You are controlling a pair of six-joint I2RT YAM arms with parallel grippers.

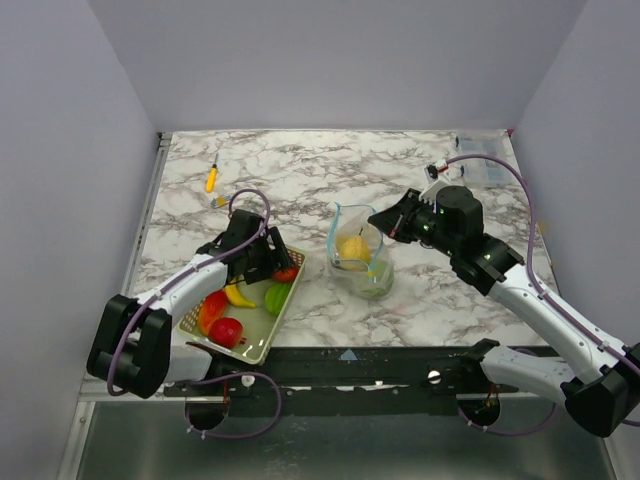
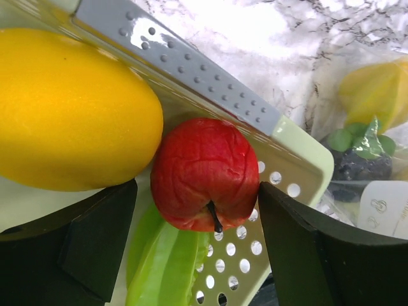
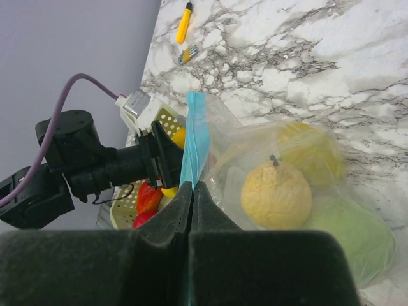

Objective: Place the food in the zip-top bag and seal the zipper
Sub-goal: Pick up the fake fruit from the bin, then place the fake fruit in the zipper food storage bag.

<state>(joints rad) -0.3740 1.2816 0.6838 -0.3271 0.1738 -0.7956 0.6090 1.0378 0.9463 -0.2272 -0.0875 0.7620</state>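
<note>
My left gripper is open inside the pale green basket. In the left wrist view its jaws stand on either side of a red toy fruit; the right finger touches it and the left is apart. A yellow fruit and a green one lie beside it. My right gripper is shut on the light-blue zipper and holds the clear zip-top bag upright and open. Inside are a pale yellow fruit, a yellow one and a green one.
The basket also holds red, orange and yellow fruits. A small orange-handled utensil lies at the back left. A clear container sits at the back right corner. Grey walls enclose the marble table on three sides.
</note>
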